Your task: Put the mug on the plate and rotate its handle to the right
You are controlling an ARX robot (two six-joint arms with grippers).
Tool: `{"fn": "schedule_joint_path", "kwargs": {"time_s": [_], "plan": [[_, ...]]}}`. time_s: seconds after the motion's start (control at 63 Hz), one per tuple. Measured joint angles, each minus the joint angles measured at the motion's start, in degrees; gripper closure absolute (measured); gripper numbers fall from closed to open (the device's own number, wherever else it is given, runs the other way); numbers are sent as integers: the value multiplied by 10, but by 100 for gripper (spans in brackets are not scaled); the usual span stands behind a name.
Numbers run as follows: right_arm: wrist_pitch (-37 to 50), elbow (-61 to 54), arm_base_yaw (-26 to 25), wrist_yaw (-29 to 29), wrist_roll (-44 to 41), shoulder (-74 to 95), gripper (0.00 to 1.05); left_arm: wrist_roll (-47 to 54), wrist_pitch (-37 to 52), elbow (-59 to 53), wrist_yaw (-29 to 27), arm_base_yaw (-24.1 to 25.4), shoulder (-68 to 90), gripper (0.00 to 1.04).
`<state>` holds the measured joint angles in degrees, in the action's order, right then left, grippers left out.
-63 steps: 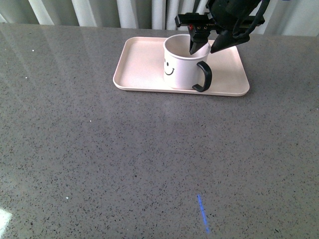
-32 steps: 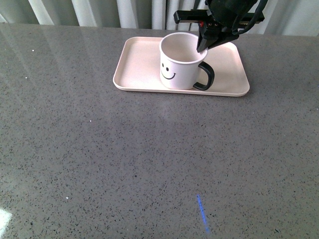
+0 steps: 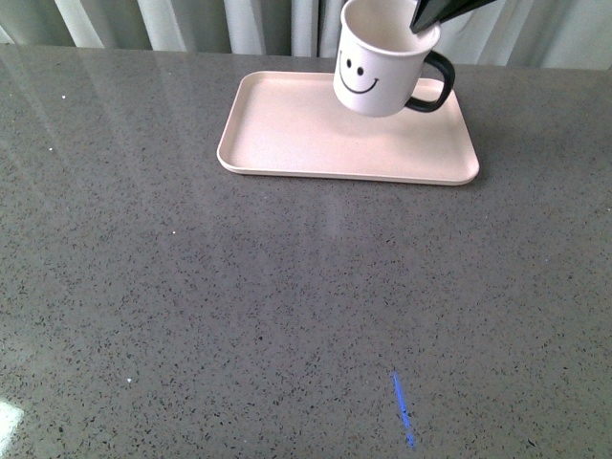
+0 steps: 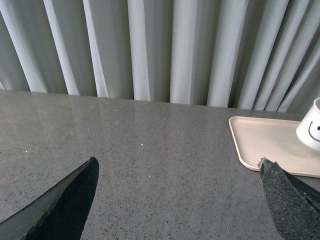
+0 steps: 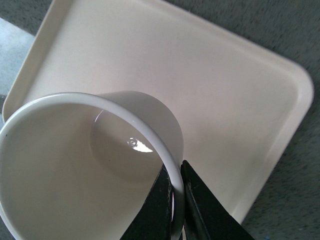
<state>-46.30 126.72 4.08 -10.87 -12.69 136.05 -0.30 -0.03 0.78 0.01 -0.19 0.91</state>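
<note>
The white mug [image 3: 376,69] with its black smiley face hangs tilted in the air above the pale pink plate [image 3: 287,134], its black handle [image 3: 435,84] to the right. My right gripper [image 3: 423,21] is shut on the mug's rim at the handle side; only its fingertips show at the top edge of the front view. In the right wrist view the gripper [image 5: 175,190] pinches the rim, with the mug [image 5: 75,165] over the plate [image 5: 225,90]. My left gripper [image 4: 177,172] is open and empty above the table, left of the plate [image 4: 260,145]. The mug's edge [image 4: 312,127] shows there.
Grey speckled tabletop [image 3: 239,306] stretches in front of the plate. A short blue mark [image 3: 403,409] lies on it near the front. Pale pleated curtains [image 4: 150,45] hang behind the table's far edge.
The mug has been lifted off the plate and carried up and to the right, tilted, with the handle now pointing right. The right gripper rose with it.
</note>
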Motion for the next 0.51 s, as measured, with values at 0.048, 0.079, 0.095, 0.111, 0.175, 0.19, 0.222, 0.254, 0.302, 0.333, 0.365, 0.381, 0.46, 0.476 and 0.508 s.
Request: {"fn": "schedule_joint_path", "kwargs": {"time_s": [0.048,0.079,0.095,0.111,0.175,0.19,0.222,0.254,0.302,0.333,0.365,0.381,0.46,0.476,0.508], "plan": [[-10,12,-6,-9,-29,1,103,0,0,0,0,0,0,9],[-18,21,-10,-13,-50,4,103,0,0,0,0,0,0,9],[-21,25,-11,-14,-56,6,103,0,0,0,0,0,0,9],[-24,28,-11,-14,-63,8,103,0,0,0,0,0,0,9],[-49,64,-13,-12,-111,30,103,0,0,0,0,0,0,9],[-51,68,-13,-12,-116,33,103,0,0,0,0,0,0,9],[-57,79,-12,-11,-134,43,103,0,0,0,0,0,0,9],[-62,89,-11,-11,-149,53,103,0,0,0,0,0,0,9],[-70,98,-10,-16,-167,64,103,0,0,0,0,0,0,9],[-74,102,-10,-18,-175,69,103,0,0,0,0,0,0,9],[-84,113,-8,-24,-188,78,103,0,0,0,0,0,0,9],[-87,117,-7,-26,-189,81,103,0,0,0,0,0,0,9],[-109,152,-4,-37,-208,100,103,0,0,0,0,0,0,9],[-112,156,-4,-37,-211,103,103,0,0,0,0,0,0,9],[-118,169,-3,-38,-217,108,103,0,0,0,0,0,0,9]]}}
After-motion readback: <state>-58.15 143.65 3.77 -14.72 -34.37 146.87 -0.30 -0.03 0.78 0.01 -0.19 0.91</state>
